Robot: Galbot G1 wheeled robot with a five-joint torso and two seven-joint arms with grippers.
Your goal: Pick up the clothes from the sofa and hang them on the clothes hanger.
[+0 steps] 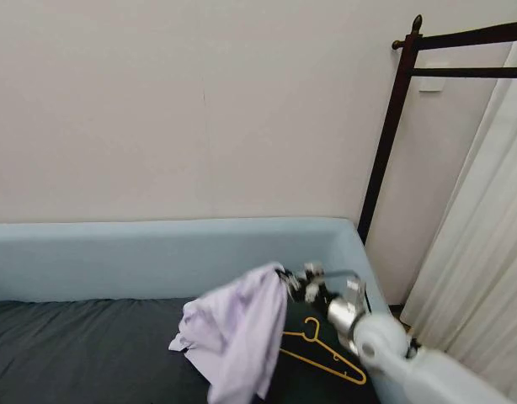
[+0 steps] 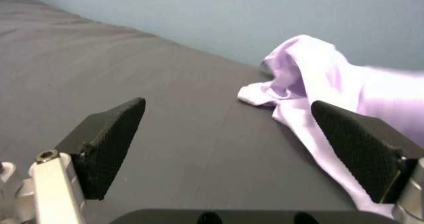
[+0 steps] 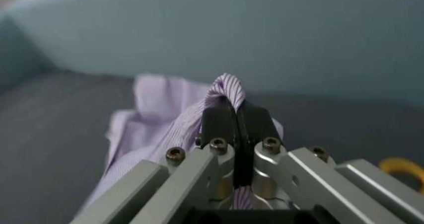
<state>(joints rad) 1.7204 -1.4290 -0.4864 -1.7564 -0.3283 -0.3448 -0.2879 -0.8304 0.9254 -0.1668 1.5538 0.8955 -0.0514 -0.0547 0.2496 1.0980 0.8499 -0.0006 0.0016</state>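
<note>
Pinched between the closed fingers of the right gripper [image 3: 233, 118] is a fold of the lilac striped cotton shirt [image 3: 166, 115], lifted above the dark grey sofa seat [image 1: 73, 353]. From that grip the cloth is draped down toward the seat. The left gripper [image 2: 227, 110] is spread wide, low over the seat, with the shirt's lower folds beside it.

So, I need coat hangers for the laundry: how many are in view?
1: a yellow hanger lies on the sofa seat, beside the lilac shirt that the right gripper holds up. The shirt may hide others. The left gripper hovers open over the seat.
</note>
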